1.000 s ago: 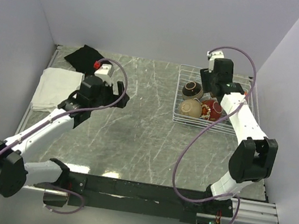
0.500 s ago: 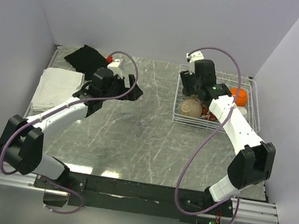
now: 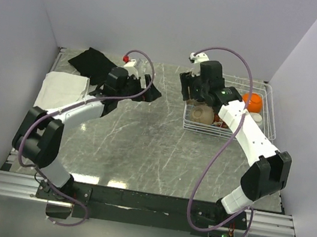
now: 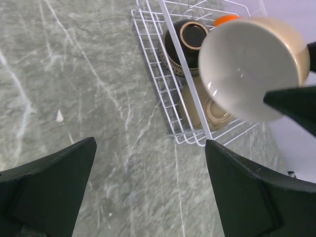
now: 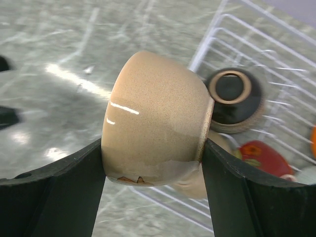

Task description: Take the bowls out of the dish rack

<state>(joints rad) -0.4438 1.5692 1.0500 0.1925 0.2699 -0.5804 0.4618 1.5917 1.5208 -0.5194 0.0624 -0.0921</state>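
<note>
Right wrist view: a tan bowl (image 5: 155,118) is clamped by the right gripper (image 5: 153,144) above the rack (image 4: 163,84), while the left gripper (image 4: 150,143) is spread wide.

White wire dish rack (image 3: 193,127) in the table's (image 3: 141,146) far right corner, a beige bowl (image 3: 202,113) inside. Right gripper (image 3: 190,90) over its left rim, left gripper (image 3: 149,92) close by. Folded white cloth (image 3: 62,93) at the left edge.
</note>
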